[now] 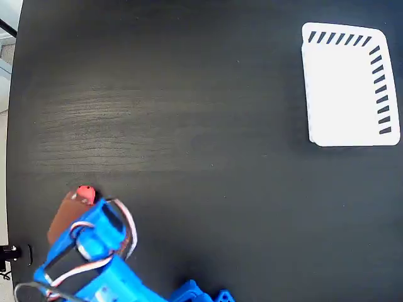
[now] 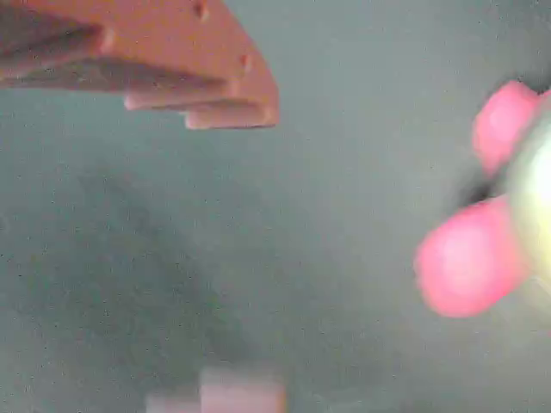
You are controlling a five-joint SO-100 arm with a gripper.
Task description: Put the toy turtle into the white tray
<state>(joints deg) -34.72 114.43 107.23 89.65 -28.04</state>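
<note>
Only a red-pink bit of the toy turtle (image 1: 85, 194) shows in the fixed view, at the lower left of the black table, with the rest under the blue arm. Up close in the wrist view the toy turtle (image 2: 482, 249) sits blurred at the right edge, with pink head and foot and a pale shell rim. My gripper (image 1: 74, 205) hovers right at it and stands open. One orange finger (image 2: 172, 69) is at the top of the wrist view and the other finger (image 2: 219, 394) is at the bottom. Bare table shows between them. The white tray (image 1: 349, 85) lies far off at the upper right.
The dark wood-grain table (image 1: 201, 145) stretches between the turtle and the tray. Its left edge (image 1: 12, 126) runs close beside the arm, with pale floor beyond. The blue arm base (image 1: 189, 292) sits at the bottom edge.
</note>
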